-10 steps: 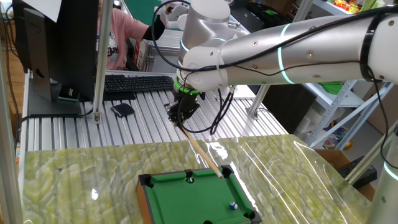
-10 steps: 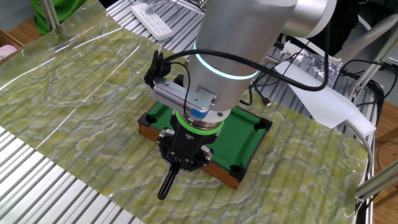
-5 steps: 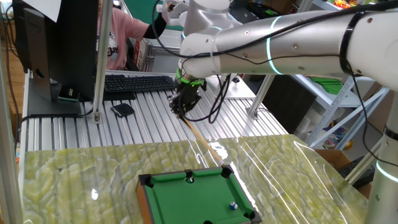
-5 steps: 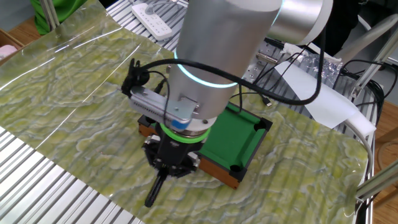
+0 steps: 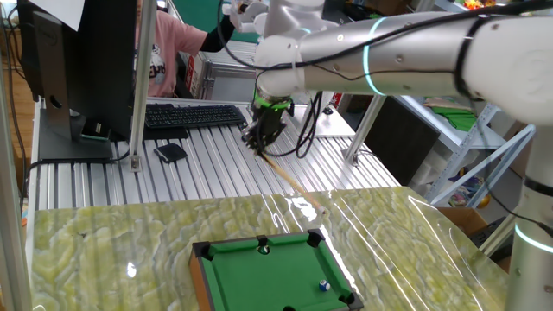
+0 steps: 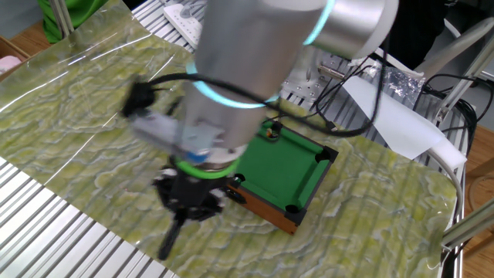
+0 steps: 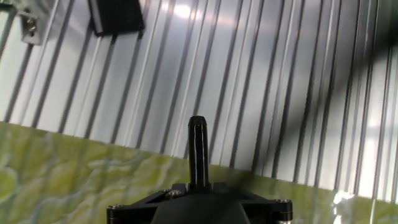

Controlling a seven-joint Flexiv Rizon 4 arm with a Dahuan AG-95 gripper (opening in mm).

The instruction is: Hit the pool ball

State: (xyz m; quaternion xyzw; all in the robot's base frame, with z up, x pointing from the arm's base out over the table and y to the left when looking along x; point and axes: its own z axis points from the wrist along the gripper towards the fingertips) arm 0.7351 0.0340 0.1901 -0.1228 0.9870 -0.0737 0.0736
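My gripper (image 5: 259, 138) pinching cue (image 5: 289, 183), well behind pool table (image 5: 259, 275). Step: backswing. Next: thrust toward pool ball (image 5: 324, 284).

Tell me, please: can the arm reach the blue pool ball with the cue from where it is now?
Probably not yet. The tool holds the cue over the metal slats, its tip short of the mini pool table. The pool ball lies at the opposite end, though nothing blocks the felt between.
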